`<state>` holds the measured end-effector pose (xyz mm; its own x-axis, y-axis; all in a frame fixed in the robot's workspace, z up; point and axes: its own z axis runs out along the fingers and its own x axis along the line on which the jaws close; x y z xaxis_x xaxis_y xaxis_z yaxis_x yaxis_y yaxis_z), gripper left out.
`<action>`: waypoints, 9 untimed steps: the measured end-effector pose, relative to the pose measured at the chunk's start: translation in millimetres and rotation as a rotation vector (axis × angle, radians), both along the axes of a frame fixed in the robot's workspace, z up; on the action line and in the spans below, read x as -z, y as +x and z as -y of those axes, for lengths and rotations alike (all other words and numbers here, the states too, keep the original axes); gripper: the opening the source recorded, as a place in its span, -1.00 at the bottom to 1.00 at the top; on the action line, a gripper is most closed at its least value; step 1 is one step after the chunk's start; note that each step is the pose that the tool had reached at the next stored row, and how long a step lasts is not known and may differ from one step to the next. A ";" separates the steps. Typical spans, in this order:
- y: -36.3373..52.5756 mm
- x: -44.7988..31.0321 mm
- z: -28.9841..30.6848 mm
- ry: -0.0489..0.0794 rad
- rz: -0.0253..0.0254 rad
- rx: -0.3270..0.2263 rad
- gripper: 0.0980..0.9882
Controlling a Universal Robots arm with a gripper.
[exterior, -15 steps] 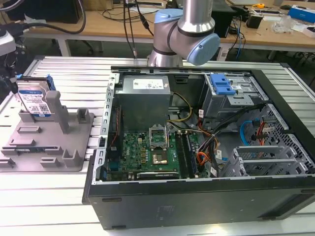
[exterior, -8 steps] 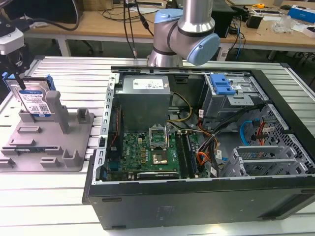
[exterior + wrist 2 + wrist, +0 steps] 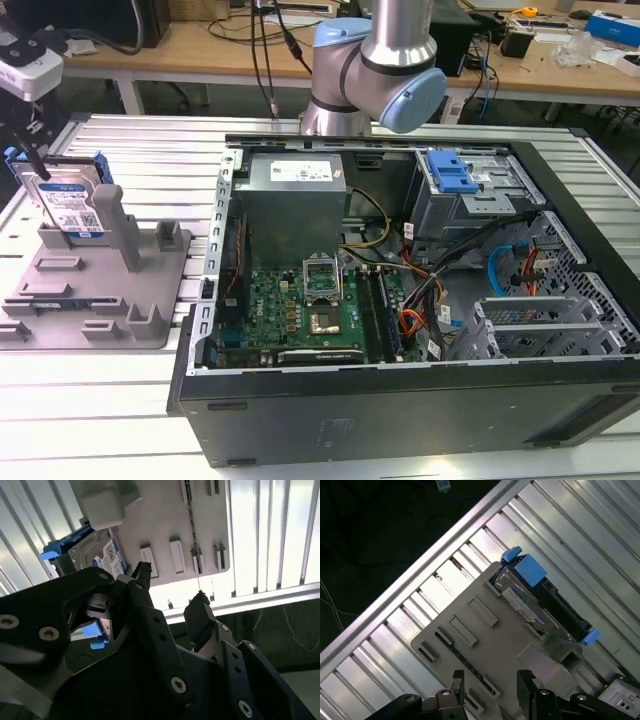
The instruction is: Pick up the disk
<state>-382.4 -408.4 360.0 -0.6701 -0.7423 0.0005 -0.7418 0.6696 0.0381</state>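
Disk [image 3: 72,205] stands on edge in the grey fixture [image 3: 100,300], at the exterior view's left of the worktop [image 3: 150,150]. Pincer [image 3: 491,680] is wide and empty, over the fixture near the disk. I judge the disk stiff, weighty, slick and shock-sensitive, so I would grip across the blue rails [image 3: 530,570]. A post [image 3: 115,225] crowds one face. There is open room above.

Even, bright room light fills the exterior view. The ribbed desk [image 3: 270,530] throws hard white glare in both wrist views, and my tool [image 3: 171,585] shows near-black against it. Past the desk's edge everything sinks into shadow.
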 end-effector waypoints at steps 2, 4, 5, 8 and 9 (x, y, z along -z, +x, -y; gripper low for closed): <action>0.0 0.0 0.0 0.000 0.0000 -0.044 0.00; 0.0 0.1 0.0 0.000 0.0001 -0.093 0.00; 0.0 0.1 0.0 0.000 0.0000 -0.113 0.00; 0.0 0.2 0.0 0.000 0.0000 -0.176 0.00; 0.0 0.2 0.0 0.000 0.0000 -0.196 0.00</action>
